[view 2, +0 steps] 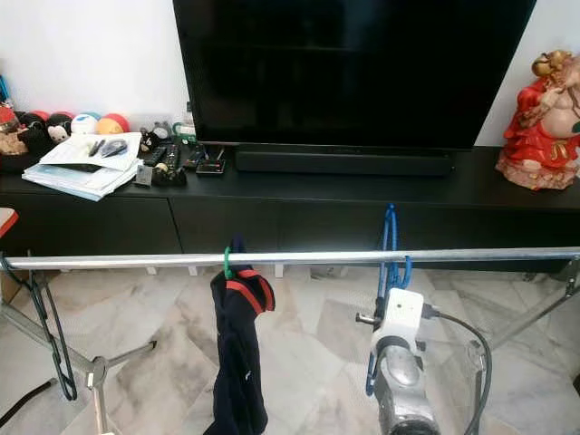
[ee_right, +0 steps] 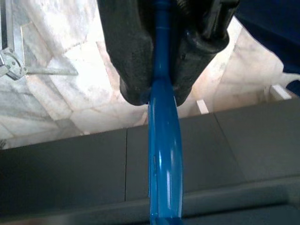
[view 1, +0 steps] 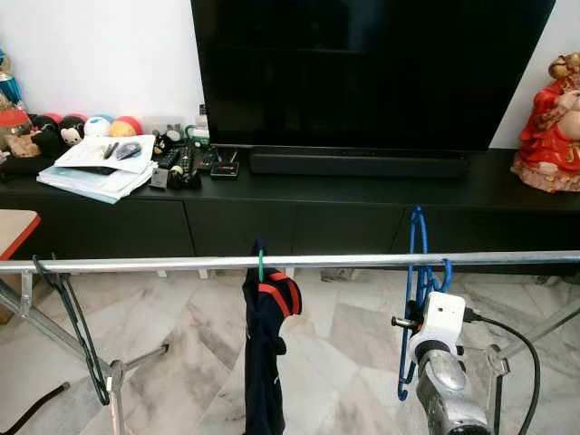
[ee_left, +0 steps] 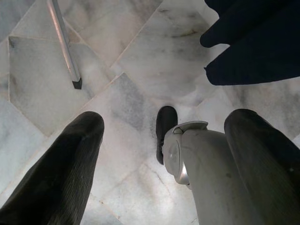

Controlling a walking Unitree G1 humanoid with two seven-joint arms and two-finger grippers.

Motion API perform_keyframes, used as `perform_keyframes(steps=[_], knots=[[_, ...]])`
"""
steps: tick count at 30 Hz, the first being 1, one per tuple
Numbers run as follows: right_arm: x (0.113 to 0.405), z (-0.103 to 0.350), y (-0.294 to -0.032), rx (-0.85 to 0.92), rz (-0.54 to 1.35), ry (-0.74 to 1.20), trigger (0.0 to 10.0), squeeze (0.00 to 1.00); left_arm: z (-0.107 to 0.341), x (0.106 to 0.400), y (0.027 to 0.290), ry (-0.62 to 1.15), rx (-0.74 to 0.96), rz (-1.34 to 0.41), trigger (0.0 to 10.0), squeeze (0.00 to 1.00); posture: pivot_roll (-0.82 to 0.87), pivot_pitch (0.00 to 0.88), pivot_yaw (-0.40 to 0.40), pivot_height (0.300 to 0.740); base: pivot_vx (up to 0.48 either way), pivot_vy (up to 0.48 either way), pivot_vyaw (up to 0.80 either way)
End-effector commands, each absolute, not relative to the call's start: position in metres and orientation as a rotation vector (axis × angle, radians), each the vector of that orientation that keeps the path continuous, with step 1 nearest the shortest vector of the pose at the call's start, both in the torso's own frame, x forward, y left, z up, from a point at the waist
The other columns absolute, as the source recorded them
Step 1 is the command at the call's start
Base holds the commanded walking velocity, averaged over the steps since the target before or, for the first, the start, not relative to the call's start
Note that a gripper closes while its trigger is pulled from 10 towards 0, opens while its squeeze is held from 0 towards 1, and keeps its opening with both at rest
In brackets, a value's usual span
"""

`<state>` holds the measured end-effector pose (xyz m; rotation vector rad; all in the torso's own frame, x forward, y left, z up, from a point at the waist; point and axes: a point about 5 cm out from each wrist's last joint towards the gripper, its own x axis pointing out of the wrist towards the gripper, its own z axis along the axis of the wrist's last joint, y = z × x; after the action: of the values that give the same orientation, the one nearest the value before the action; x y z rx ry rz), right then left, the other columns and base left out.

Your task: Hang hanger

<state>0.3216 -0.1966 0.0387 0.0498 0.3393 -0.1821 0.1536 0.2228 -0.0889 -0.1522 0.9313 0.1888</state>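
Blue hanger (view 1: 415,299) held at rail (view 1: 362,261), at 4 o'clock in head view, one end rising above rail at 3 o'clock. Right gripper (ee_right: 159,91) closed tight on hanger's blue bar, fingers (ee_right: 126,56) pinched either side. Hanger judged light, stiff, smooth plastic, glossy and rounded; likely slippery, so best gripped on straight bar near hook. Rail thin, round, bare metal. Dark garment (view 1: 267,353), soft and limp, hung at 6 o'clock. Left gripper (ee_left: 164,136) idle over marble floor (ee_left: 131,61), fingers wide apart, nothing held.

Rail (view 1: 181,264): blue hanger (view 1: 415,272), dark shirt (view 1: 265,344) on green hook, black hanger (view 1: 77,326) at left end. Marble floor (view 1: 344,335) below.
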Motion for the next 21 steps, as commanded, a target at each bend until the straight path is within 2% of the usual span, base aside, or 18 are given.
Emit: perform_keyframes(steps=[1,21], knots=[[0.327,0.044,-0.197,0.036,-0.171,0.345,10.0,0.0,-0.091,0.15,0.222,0.951,-0.137,0.177,10.0,0.0,0.02,0.009,-0.001,0.74,0.0,0.0,0.0],[0.337,0.047,-0.197,0.061,-0.121,0.457,10.0,0.0,-0.091,0.149,0.223,0.95,-0.14,0.18,10.0,0.0,0.02,0.018,0.002,0.74,0.0,0.0,0.0]])
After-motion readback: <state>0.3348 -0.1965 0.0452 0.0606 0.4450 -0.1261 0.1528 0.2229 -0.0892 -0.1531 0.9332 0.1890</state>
